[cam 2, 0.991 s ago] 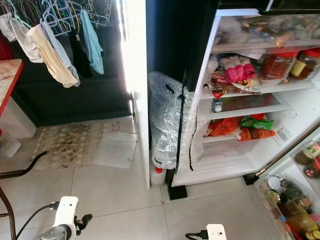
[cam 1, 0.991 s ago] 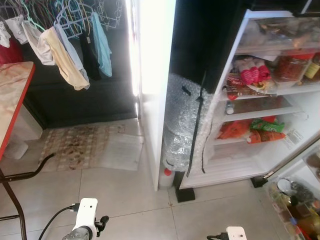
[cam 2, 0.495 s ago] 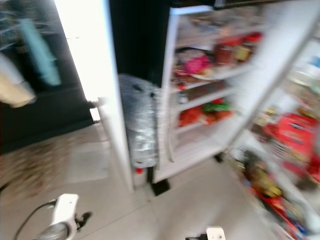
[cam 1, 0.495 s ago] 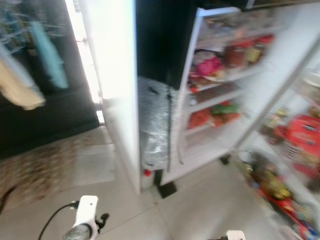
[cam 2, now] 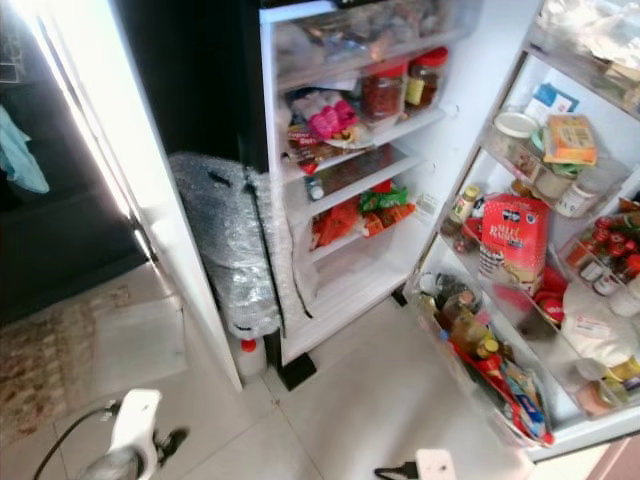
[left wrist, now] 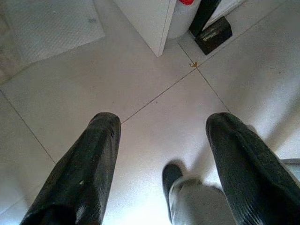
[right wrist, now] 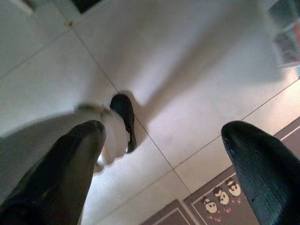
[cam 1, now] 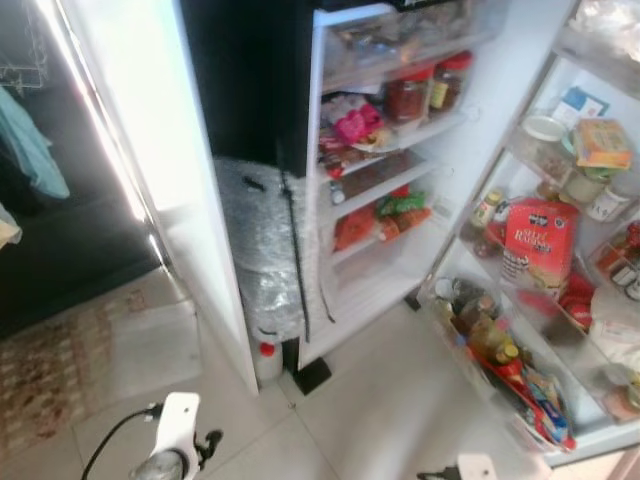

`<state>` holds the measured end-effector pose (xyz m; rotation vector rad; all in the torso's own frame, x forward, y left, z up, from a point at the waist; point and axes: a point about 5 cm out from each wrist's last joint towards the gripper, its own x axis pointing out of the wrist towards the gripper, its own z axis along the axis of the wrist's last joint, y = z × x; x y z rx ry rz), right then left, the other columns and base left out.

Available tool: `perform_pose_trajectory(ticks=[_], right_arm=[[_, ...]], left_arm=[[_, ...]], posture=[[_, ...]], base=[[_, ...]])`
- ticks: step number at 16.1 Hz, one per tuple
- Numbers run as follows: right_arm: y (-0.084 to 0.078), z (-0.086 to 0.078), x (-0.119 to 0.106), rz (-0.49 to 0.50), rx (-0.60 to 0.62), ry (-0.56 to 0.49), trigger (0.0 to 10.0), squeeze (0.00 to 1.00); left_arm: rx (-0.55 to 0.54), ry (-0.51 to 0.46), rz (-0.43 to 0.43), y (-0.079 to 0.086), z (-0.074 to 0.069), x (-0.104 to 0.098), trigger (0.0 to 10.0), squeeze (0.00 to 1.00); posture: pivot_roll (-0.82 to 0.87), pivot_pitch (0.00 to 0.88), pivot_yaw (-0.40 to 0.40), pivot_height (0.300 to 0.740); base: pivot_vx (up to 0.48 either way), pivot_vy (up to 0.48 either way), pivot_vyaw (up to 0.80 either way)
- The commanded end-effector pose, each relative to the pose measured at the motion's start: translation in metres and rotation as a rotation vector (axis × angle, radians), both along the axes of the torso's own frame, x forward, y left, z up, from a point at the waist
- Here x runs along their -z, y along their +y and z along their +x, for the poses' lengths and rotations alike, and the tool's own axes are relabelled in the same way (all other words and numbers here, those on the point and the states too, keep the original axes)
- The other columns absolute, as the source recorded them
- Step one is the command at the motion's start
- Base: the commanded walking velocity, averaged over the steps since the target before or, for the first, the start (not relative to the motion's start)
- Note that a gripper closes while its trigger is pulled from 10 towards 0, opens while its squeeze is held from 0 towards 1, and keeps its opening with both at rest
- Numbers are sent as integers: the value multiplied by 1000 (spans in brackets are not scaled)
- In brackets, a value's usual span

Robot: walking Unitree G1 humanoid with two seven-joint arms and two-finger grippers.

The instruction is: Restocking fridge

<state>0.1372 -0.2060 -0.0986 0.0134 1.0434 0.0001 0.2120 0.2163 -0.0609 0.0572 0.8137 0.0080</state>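
The camera swings right, bringing the fridge [cam 1: 400,150] door shelves [cam 2: 540,260] into sight. Left gripper [left wrist: 161,136] and right gripper [right wrist: 164,140] hang over the floor tiles [left wrist: 154,61], fingers spread, empty.

Both white arms hang low, wrists at the frame's bottom edge. The left tool [left wrist: 161,136] points at the floor, fingers spread wide, holding nothing; the right tool [right wrist: 164,140] likewise gapes open, apparently idle.

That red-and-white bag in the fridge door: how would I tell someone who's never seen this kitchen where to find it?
Start at the open fridge, then look to its door, swung out on the right with shelves full of bottles and jars. The red-and-white bag stands upright on the middle door shelf. It is the largest flat packet there, taller than the small bottles beside it.
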Motion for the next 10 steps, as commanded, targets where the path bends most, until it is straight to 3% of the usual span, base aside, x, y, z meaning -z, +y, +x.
perform_pose_trajectory(ticks=[1, 5, 10], right_arm=[[4, -8, 4, 12, 5, 29, 10000, 0], [4, -8, 4, 11, 5, 28, 10000, 0], [3, -8, 3, 3, 12, 21, 10000, 0]], left_arm=[[9, 38, 20, 4, -8, 4, 10000, 0], [21, 39, 20, 4, -8, 4, 10000, 0], [34, 38, 21, 4, -8, 4, 10000, 0]], posture=[[-39, 68, -27, 740], [-40, 65, -28, 740], [-41, 61, -27, 740]], base=[[0, 0, -788], [0, 0, -786], [0, 0, 0]])
